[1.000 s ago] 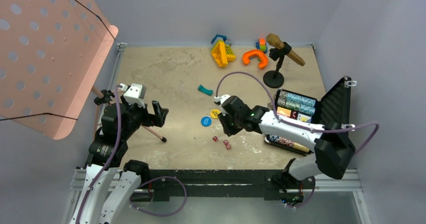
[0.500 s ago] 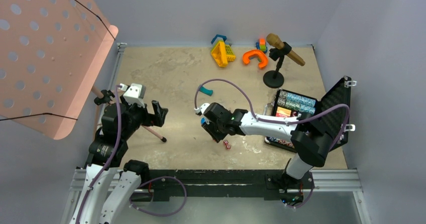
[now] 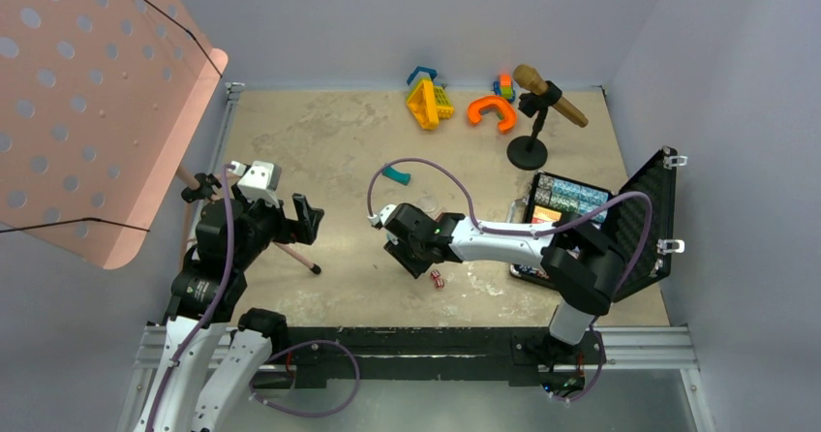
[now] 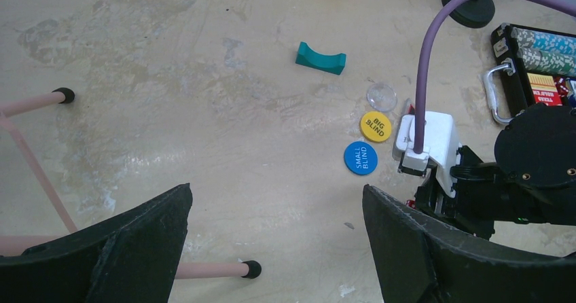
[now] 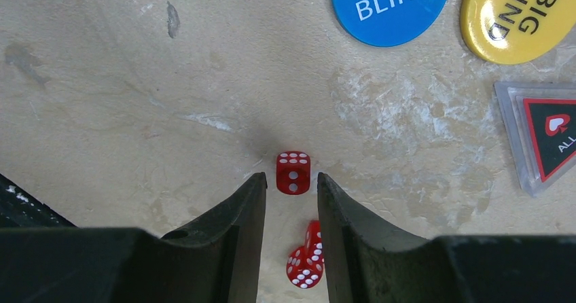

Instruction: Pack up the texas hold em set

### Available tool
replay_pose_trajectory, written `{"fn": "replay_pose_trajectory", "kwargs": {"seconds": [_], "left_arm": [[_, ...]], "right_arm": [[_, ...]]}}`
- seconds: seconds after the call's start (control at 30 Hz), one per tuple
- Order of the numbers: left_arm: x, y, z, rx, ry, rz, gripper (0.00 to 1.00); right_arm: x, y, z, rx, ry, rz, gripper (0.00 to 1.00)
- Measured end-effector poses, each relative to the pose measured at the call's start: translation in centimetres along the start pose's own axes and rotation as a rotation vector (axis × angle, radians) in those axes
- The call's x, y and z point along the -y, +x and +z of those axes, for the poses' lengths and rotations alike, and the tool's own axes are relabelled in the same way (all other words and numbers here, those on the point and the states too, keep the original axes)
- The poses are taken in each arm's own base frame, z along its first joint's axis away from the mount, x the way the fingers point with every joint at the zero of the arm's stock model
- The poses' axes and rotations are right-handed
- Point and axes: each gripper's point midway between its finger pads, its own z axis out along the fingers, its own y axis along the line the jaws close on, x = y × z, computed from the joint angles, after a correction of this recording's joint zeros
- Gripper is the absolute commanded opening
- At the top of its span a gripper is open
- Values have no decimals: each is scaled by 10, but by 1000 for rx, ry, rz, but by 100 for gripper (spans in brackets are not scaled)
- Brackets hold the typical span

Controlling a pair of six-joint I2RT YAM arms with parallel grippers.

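The black hinged case [image 3: 643, 209] lies open at the right, with chip rows [image 3: 573, 195]; my right arm hides part of it. My right gripper [image 5: 291, 176] is low over the table, its jaws narrowly open, with one red die [image 5: 293, 172] at the gap between its tips. Two more red dice [image 5: 307, 259] lie between the fingers nearer the wrist; they also show in the top view [image 3: 437, 278]. The blue token [image 5: 390, 4], yellow token [image 5: 519, 18] and triangular token [image 5: 543, 133] lie just beyond. My left gripper [image 4: 275, 191] is wide open and empty.
A teal curved piece [image 4: 320, 56] and a clear disc [image 4: 382, 96] lie beyond the tokens. Plastic toys [image 3: 431, 101] and a microphone stand [image 3: 528, 151] are at the back. A pink music stand [image 3: 87, 103] with pink legs [image 4: 204, 270] stands at the left.
My right arm has swung left, away from the case, and come down over the red dice, now covering the tokens in the top view. The left arm has not moved.
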Motion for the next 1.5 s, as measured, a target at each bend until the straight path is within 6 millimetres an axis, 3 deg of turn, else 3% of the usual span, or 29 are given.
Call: {"fn": "replay_pose_trajectory", "kwargs": {"seconds": [0.43, 0.87, 1.1, 1.23, 1.33, 1.43, 1.5], "left_arm": [[0, 0, 0, 0, 0, 0, 99], [0, 0, 0, 0, 0, 0, 99], [0, 0, 0, 0, 0, 0, 99], [0, 0, 0, 0, 0, 0, 99], [0, 0, 0, 0, 0, 0, 99], [0, 0, 0, 0, 3, 0, 99], [1, 0, 0, 1, 6, 0, 99]], "right_arm": [[-1, 2, 4, -10, 4, -7, 32], [-1, -1, 5, -8, 22, -2, 0], [17, -14, -13, 20, 82, 68, 0], [60, -28, -44, 85, 127, 197, 0], [123, -35, -80, 182, 207, 363, 0], [185, -16, -115, 240, 315, 522, 0], [219, 10, -131, 246, 383, 624, 0]]}}
